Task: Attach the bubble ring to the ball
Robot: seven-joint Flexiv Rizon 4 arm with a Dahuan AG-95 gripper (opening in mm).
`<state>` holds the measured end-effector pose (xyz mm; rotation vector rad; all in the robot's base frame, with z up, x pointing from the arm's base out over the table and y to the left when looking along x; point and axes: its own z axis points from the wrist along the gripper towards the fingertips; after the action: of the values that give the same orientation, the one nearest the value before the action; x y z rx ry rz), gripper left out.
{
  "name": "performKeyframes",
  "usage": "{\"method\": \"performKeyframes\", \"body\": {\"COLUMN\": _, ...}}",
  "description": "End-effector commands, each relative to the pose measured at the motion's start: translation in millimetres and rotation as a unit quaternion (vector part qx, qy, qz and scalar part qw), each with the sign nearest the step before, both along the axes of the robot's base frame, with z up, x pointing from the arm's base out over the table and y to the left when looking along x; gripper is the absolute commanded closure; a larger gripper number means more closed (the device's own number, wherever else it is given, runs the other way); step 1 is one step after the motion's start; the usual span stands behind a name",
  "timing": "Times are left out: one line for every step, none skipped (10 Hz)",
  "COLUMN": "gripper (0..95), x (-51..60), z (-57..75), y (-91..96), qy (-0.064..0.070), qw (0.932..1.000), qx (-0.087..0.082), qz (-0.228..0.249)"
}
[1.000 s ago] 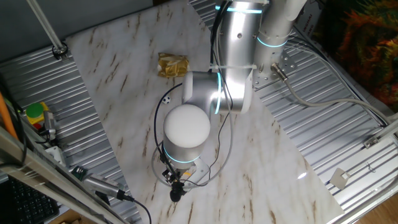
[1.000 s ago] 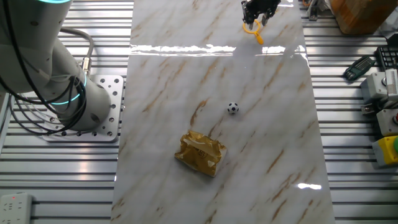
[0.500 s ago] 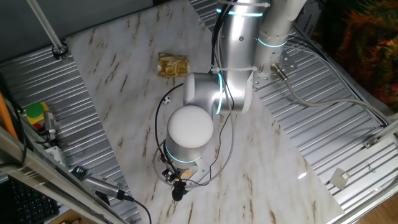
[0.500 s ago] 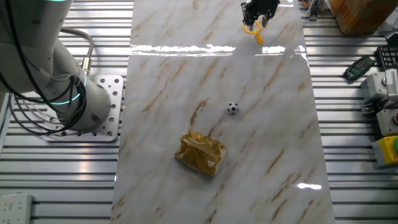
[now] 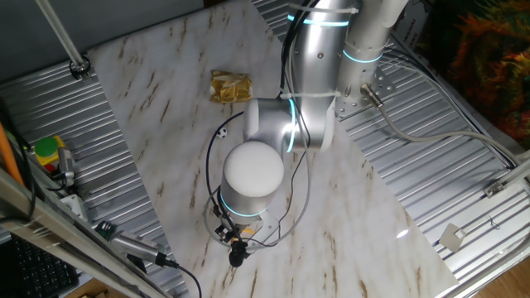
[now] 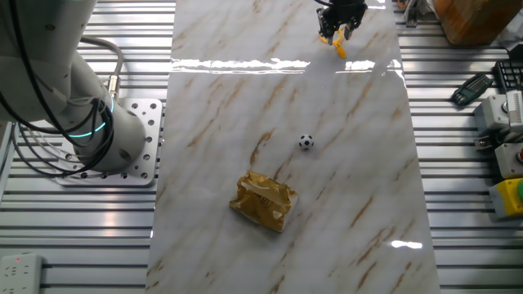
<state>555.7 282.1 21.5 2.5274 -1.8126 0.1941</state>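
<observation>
Well beyond the ball (image 6: 306,142), the gripper (image 6: 341,24) is pinching the bubble ring (image 6: 339,43) above the desk (image 6: 245,106); a loose pinch risks twisting it, and nudging could roll the ball.

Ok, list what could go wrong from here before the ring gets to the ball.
1. The jaws of the gripper hold the bubble ring at the far table edge, hanging below them; a thin grip may let it twist or slip on the way.
2. The ball sits free on smooth marble, so an off-centre lowering would likely roll it away.
3. The gold foil wrapper lies near the ball; a nudged ball could roll against it.
</observation>
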Motion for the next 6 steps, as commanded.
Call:
{"method": "performKeyframes", "body": {"gripper": 76.0, "x": 0.3, "z": 0.0, "y": 0.1, "qy": 0.0, "qw": 1.0, "qx": -0.003, "qz": 0.004}}
{"method": "performKeyframes", "body": {"gripper": 76.0, "x": 0.3, "z": -0.7, "y": -0.1, "qy": 0.0, "qw": 1.0, "qx": -0.004, "qz": 0.007}}
{"method": "performKeyframes", "body": {"gripper": 76.0, "x": 0.5, "z": -2.0, "y": -0.6, "qy": 0.001, "qw": 0.9999, "qx": -0.005, "qz": 0.014}}
{"method": "performKeyframes", "body": {"gripper": 76.0, "x": 0.6, "z": -2.3, "y": -0.7, "qy": 0.001, "qw": 0.9999, "qx": -0.005, "qz": 0.016}}
{"method": "performKeyframes", "body": {"gripper": 76.0, "x": 0.8, "z": -3.2, "y": -1.1, "qy": 0.001, "qw": 0.9998, "qx": -0.004, "qz": 0.021}}
{"method": "performKeyframes", "body": {"gripper": 76.0, "x": 0.9, "z": -3.2, "y": -1.1, "qy": 0.001, "qw": 0.9997, "qx": -0.004, "qz": 0.022}}
